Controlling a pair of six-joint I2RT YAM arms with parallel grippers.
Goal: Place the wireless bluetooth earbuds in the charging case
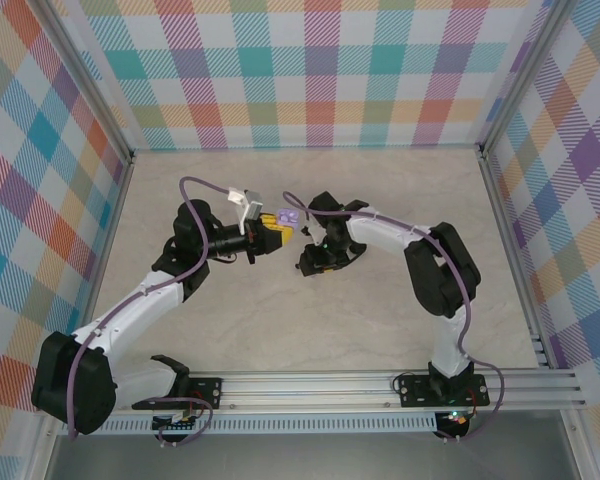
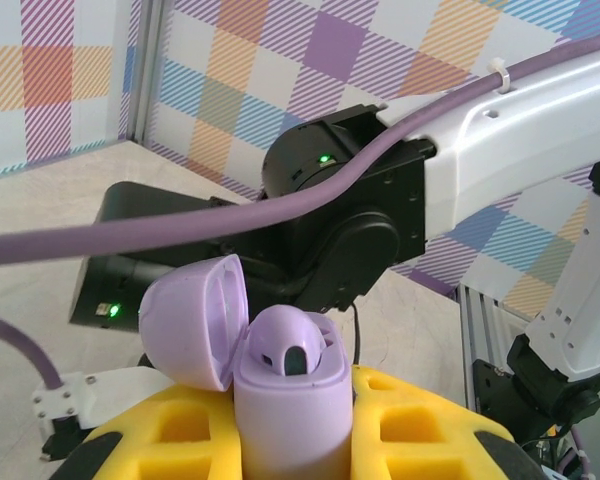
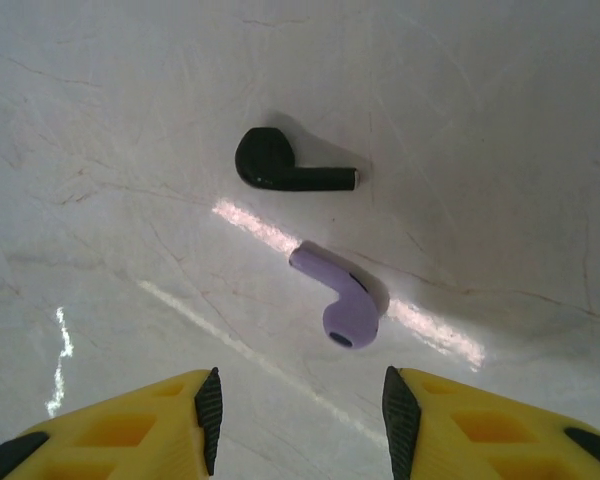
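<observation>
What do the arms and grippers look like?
The left arm and right arm have white shells, black joints and a purple cable each. The left gripper and right gripper have blocky yellow fingers, the right's with black pads.

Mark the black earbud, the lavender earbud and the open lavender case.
black earbud (image 3: 295,176), right wrist view, where stem meets head.
lavender earbud (image 3: 338,298), right wrist view, bend of its body.
lavender case (image 2: 290,410), left wrist view, front of its lower shell.
</observation>
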